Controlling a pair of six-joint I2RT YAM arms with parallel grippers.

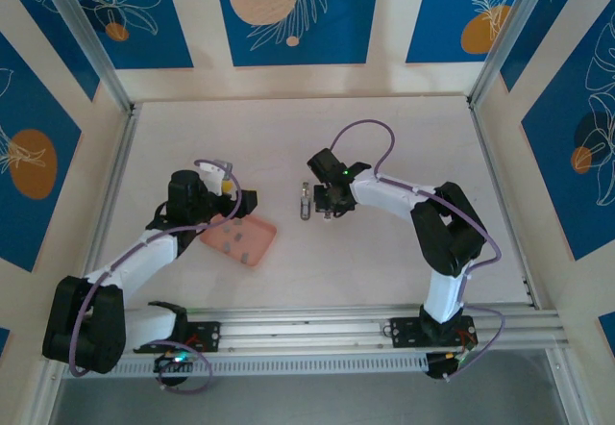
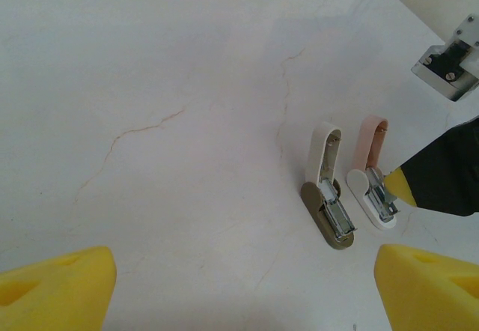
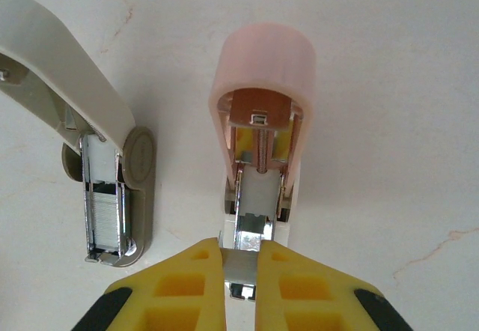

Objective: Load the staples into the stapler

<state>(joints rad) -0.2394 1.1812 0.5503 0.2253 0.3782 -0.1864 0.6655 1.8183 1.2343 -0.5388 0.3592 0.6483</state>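
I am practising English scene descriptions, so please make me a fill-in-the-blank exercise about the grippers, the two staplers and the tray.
1. The right gripper is ____ on a silver metal strip at the front of the pink stapler.
2. The left gripper has its jaws ____.
3. In the right wrist view, the beige stapler lies to the ____ of the pink stapler.
4. In the top view, the salmon-pink tray lies beside the ____ arm.
Missing words: shut; open; left; left.

Smooth pink plastic stapler (image 3: 262, 61), shiny metal inside, on matt marbled table (image 3: 389, 84).
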